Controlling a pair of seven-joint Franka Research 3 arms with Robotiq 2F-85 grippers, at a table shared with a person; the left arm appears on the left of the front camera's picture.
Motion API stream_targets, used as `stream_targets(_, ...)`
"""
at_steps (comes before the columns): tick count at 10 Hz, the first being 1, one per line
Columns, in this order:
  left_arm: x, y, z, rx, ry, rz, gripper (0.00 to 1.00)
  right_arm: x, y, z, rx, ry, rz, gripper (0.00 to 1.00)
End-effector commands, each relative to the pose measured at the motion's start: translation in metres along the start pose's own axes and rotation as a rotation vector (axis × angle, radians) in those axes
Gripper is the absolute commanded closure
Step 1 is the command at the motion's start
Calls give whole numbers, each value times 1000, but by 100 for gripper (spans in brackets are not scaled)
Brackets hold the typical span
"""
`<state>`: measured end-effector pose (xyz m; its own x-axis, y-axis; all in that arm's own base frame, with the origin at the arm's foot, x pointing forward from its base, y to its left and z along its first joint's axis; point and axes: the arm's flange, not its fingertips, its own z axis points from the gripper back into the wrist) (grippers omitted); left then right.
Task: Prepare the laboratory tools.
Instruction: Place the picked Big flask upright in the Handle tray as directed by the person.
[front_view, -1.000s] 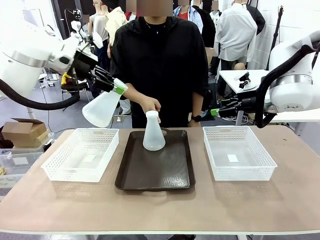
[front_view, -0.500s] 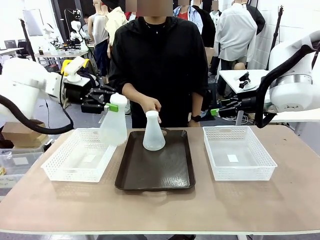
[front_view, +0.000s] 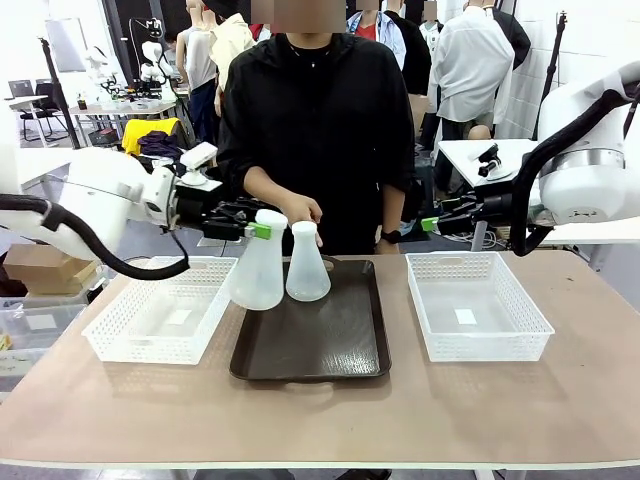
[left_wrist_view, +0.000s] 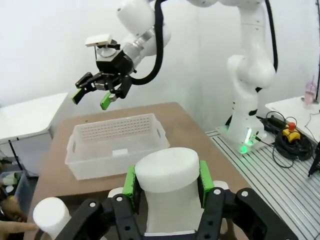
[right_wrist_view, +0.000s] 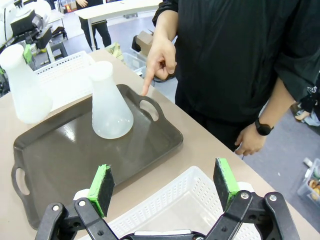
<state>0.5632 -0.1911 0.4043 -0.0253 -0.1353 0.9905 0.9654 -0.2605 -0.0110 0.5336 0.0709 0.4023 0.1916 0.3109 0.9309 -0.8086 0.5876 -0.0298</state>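
Near edge: bare table (front_view: 320, 420), no print or labels legible anywhere.

L basket (front_view: 160, 308) and R basket (front_view: 478, 304) sit either side of the tray (front_view: 310, 345); each shows a small white patch on its floor, no text readable.

My L gripper (front_view: 262, 229) is clamped on the neck of flask 1 (front_view: 258, 275), green pads either side of the neck in the L wrist view (left_wrist_view: 167, 180). Flask 1 hangs roughly upright, base over the tray's L edge, just beside flask 2 (front_view: 307, 265); can't tell if they touch.

Flask 2 stands upright on the tray's far half.

My R gripper (right_wrist_view: 165, 185) is spread wide, nothing between the pads, over the R basket's far L corner in its wrist view; in the front view it hangs above the R basket.

Far side: person's hand (front_view: 303, 209) just behind flask 2's mouth, index finger pointing down at the tray handle.
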Motion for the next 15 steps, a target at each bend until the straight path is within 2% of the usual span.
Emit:
stream_targets(1,-2,10,-25,-12,-54,14,100,1,0,0,1,12,-4,0)
stream_targets(2,-14,14,-37,-59,-73,44,100,1,0,0,1,12,-4,0)
stream_targets(4,-39,18,-58,-46,-122,41,100,1,0,0,1,12,-4,0)
stream_targets(6,-56,13,-71,-22,-88,17,100,1,0,0,1,12,-4,0)
stream_targets(10,-72,6,-75,54,-67,-63,100,1,0,0,1,12,-4,0)
stream_targets(14,-86,1,-70,73,-134,-44,100,1,0,0,1,12,-4,0)
stream_targets(15,-91,1,-69,60,-162,-38,95,1,0,0,1,12,-4,0)
